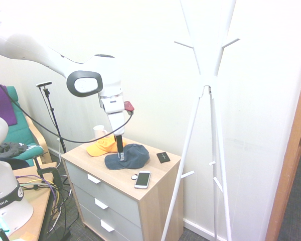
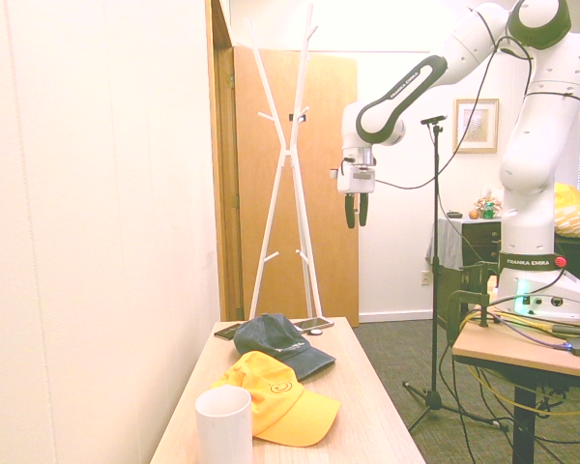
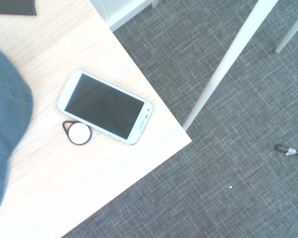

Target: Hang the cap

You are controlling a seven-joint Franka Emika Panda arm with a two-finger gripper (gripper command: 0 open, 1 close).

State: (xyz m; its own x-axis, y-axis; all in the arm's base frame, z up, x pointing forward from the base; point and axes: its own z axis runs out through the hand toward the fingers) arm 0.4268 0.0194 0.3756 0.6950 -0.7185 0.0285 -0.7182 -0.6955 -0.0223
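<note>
Student: How far along is the hanging?
Tutor: At its start, I judge. The navy cap (image 1: 133, 156) lies crown up on the top of the dresser (image 1: 163, 186), right of the yellow cap (image 1: 103, 146) in the first exterior view. Picking up, carrying and hanging all remain.

Student: Is the gripper (image 2: 357, 220) touching it?
Tutor: No. In the second exterior view its 2 fingers stand spread, with nothing between them, above and apart from the navy cap; the overlap at center left of the first exterior view is only a matter of line of sight.

Student: And the goal?
Tutor: Presumably the white coat rack (image 1: 181, 173), right of center in the first exterior view. No cap hangs on the pegs seen there. The next move probably calls for lowering the open jaws over the navy cap; a poor hold on soft cloth could let it slip.

Student: Which containers are shown?
Tutor: 2 kinds. The mug (image 2: 224, 430) stands upright at lower center of the second exterior view, its contents impossible to make out. The dresser, lower left to center in the first exterior view, shows 3 closed drawers, contents hidden. On its top, near the navy cap, lie the phone (image 3: 107, 106) and a round tag (image 3: 79, 133).
</note>
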